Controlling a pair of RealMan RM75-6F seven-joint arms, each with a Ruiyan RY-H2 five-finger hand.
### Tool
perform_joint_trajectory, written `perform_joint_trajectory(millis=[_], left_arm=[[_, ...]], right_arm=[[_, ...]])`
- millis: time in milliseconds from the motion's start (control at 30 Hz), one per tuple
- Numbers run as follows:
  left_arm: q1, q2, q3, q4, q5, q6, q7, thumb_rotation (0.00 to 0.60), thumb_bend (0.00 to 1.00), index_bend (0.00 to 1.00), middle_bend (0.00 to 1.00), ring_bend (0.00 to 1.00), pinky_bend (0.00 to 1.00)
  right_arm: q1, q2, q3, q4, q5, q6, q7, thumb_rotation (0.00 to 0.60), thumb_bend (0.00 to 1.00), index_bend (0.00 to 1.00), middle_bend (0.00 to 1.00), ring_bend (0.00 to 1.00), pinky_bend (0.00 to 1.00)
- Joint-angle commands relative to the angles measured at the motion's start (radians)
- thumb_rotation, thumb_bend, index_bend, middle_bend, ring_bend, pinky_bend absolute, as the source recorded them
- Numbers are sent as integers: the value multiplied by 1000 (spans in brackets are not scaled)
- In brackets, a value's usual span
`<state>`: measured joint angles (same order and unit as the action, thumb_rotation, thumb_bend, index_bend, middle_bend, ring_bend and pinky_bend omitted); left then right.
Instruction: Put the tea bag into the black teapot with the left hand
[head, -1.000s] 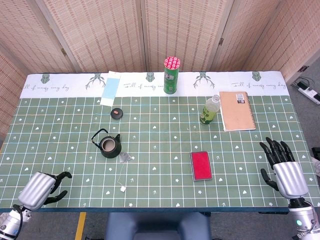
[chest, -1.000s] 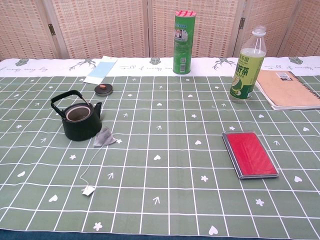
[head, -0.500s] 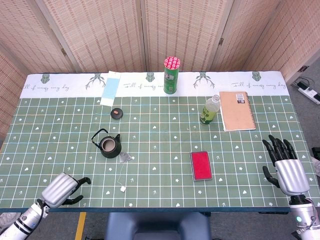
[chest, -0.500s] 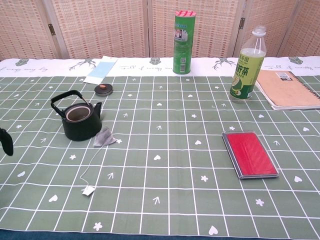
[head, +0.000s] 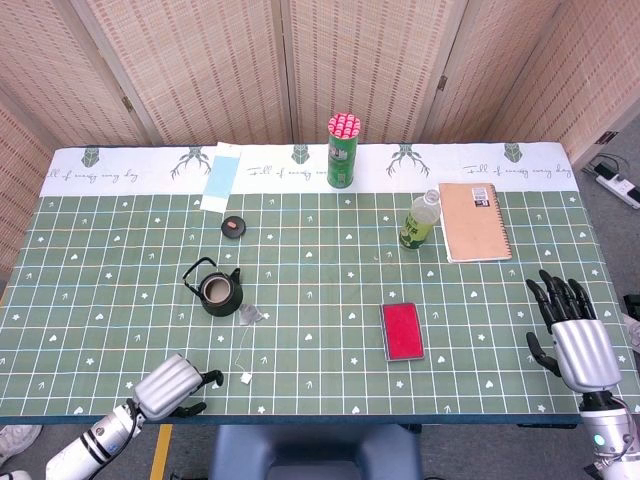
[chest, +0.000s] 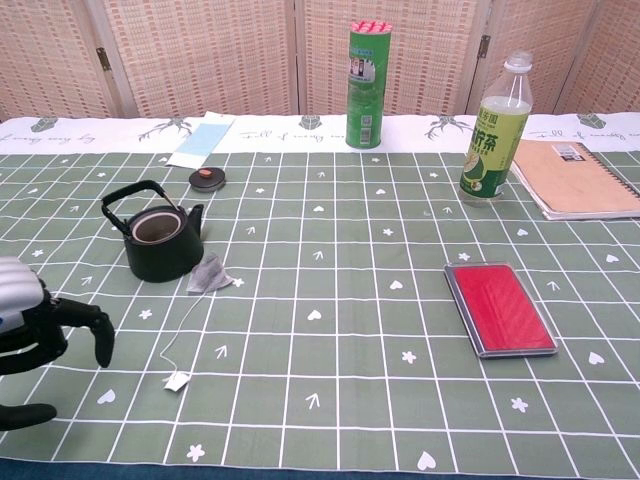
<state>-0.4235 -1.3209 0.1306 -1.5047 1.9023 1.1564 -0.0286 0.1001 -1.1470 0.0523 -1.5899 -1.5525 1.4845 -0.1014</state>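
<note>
At the near left edge of the green patterned table (head: 330, 290), the left hand (head: 172, 385) is seen empty, its dark fingers (chest: 85, 325) loosely curled and apart. Just to its right lies the small white paper tag (head: 244, 378) on a thin string (chest: 185, 325). Beyond the hand, up that string, the grey gauze tea bag (chest: 209, 274) is found against the open black teapot (chest: 160, 245). The bag is judged light, limp and easily torn; a pinch on the tag or string is suggested. Far right, the right hand (head: 572, 335) is held empty, fingers spread.
</note>
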Motion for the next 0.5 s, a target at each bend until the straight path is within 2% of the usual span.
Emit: perform_joint_trajectory(millis=[33,233,500], left_arm=[[-21,-39,-12,29,-17,-22,16,600,245,405,895,884,914],[-33,-93,-23,64,-64,-44,8,600,245,387,904,894,927],[-38,-152,-42,53,-117,-57,87,600,245,374,912,903,937]], right_arm=[[0,4,1,0,2,0,8,600,451,0,0,0,0],[-4,10,3,-1,1,10,19,600,450,0,0,0,0],[-7,17,5,-3,3,15,31,600,450,0,0,0,0]])
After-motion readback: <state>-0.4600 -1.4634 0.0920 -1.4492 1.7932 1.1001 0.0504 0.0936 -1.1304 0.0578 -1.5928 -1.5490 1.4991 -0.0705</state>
